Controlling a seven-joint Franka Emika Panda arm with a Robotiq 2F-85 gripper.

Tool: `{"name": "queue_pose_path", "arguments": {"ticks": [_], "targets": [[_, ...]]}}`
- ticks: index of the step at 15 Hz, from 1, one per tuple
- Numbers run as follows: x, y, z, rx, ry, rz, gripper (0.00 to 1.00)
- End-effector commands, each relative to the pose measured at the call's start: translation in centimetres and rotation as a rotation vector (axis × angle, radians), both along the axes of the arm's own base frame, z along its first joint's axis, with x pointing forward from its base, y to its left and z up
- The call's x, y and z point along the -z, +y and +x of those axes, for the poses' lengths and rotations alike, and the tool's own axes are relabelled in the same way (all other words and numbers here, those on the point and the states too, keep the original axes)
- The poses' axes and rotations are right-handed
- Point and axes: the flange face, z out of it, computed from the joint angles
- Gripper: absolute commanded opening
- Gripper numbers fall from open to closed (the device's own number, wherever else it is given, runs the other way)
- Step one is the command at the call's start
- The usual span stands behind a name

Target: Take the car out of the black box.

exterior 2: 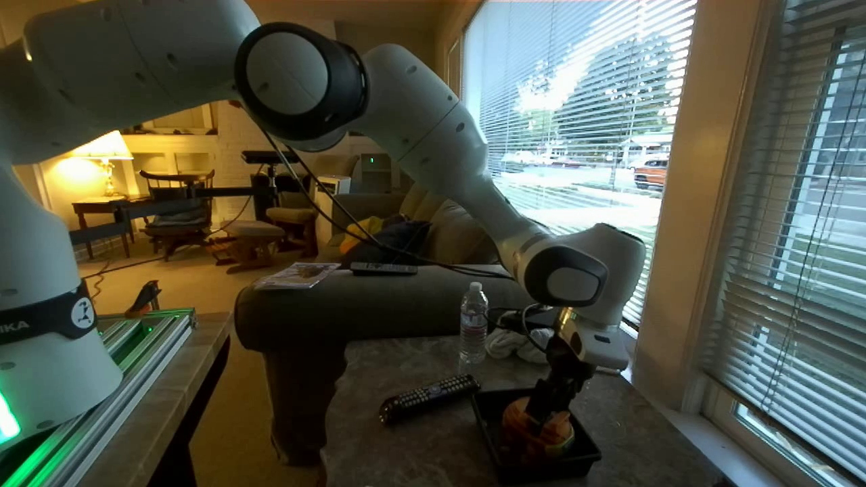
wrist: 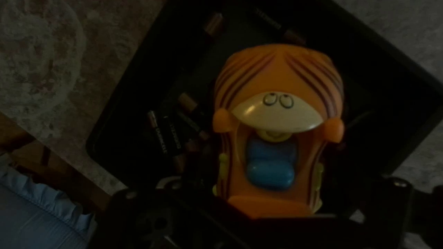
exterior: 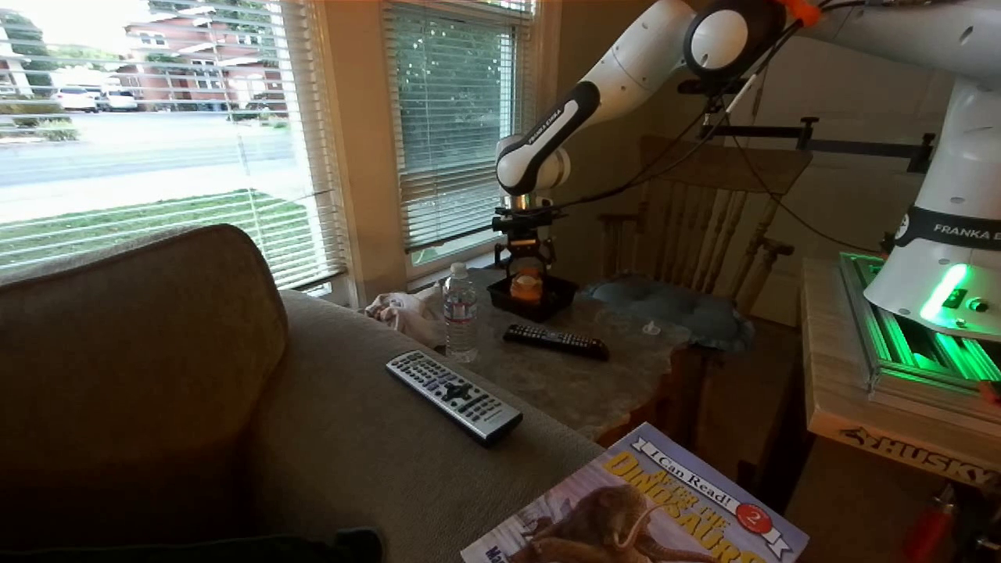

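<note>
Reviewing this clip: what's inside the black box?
Inside the black box are the orange toy car and several batteries. Anything beneath the car is covered, and the gripper hides part of the box in the wrist view.

Black box (exterior 2: 555, 468) opens upward; bottle (exterior 2: 473, 331) (upright) and dark remote (exterior 2: 429, 398) sit near.

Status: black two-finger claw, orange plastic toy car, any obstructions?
Claw straddles car; grip unconfirmed. Car inside black rectangular box. Possible snag: copper-and-black cylindrical batteries beside car.
</note>
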Motion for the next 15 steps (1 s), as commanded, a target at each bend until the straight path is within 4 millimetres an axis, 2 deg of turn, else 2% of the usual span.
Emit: {"name": "queue_pose_path", "arguments": {"ticks": [1, 2, 4, 7, 12, 15], "targets": [[1.3, -0.4, 0.6, -0.024, -0.011, -0.016, 0.97], [1.5, -0.4, 0.7, -0.02, -0.016, -0.015, 0.74], [1.5, -0.6, 0.9, -0.017, -0.022, -0.008, 0.69], [1.4, -1.0, 1.0, -0.005, -0.019, -0.001, 0.49], [0.6, -0.6, 1.1, -0.006, -0.015, 0.014, 0.48], [-1.2, 1.0, 1.5, -0.026, -0.027, 0.02, 0.48]]}}
